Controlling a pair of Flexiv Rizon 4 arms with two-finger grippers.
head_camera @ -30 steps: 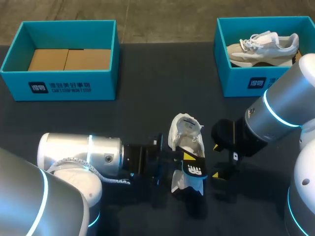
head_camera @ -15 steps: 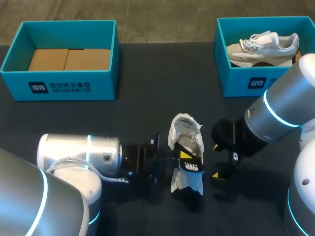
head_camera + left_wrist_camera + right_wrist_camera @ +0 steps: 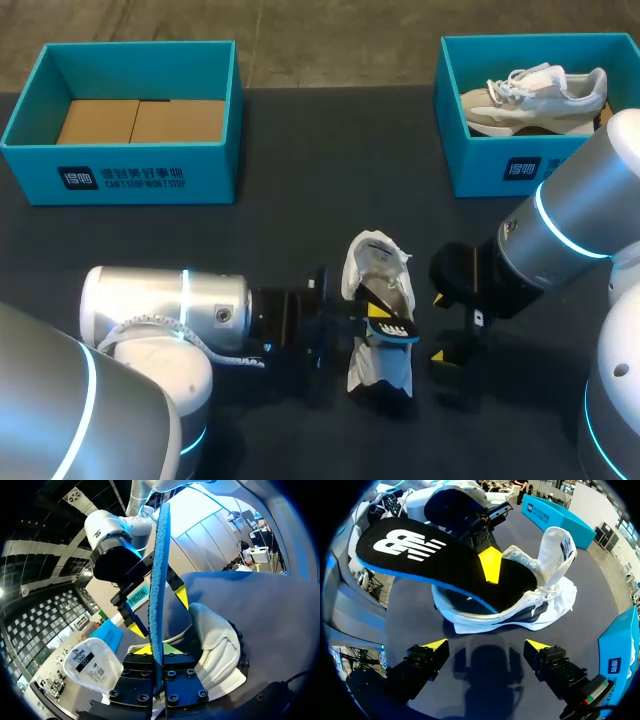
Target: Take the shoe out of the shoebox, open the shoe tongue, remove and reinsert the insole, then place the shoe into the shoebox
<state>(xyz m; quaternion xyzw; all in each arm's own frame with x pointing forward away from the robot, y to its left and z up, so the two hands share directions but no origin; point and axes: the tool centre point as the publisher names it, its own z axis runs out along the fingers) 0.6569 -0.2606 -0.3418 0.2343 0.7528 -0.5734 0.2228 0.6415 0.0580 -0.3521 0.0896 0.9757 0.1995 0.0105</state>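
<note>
One insole is being clamped by the left tool, tilted into the shoe's mouth, probably so it slides; the right tool is hovering alongside, spread apart, ready to steady.

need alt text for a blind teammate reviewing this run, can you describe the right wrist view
The left pincer grips a black insole with a blue edge, one end tucked into a white shoe that stands on the dark table. The right pincer hangs open and empty, facing the side of the shoe.
</note>
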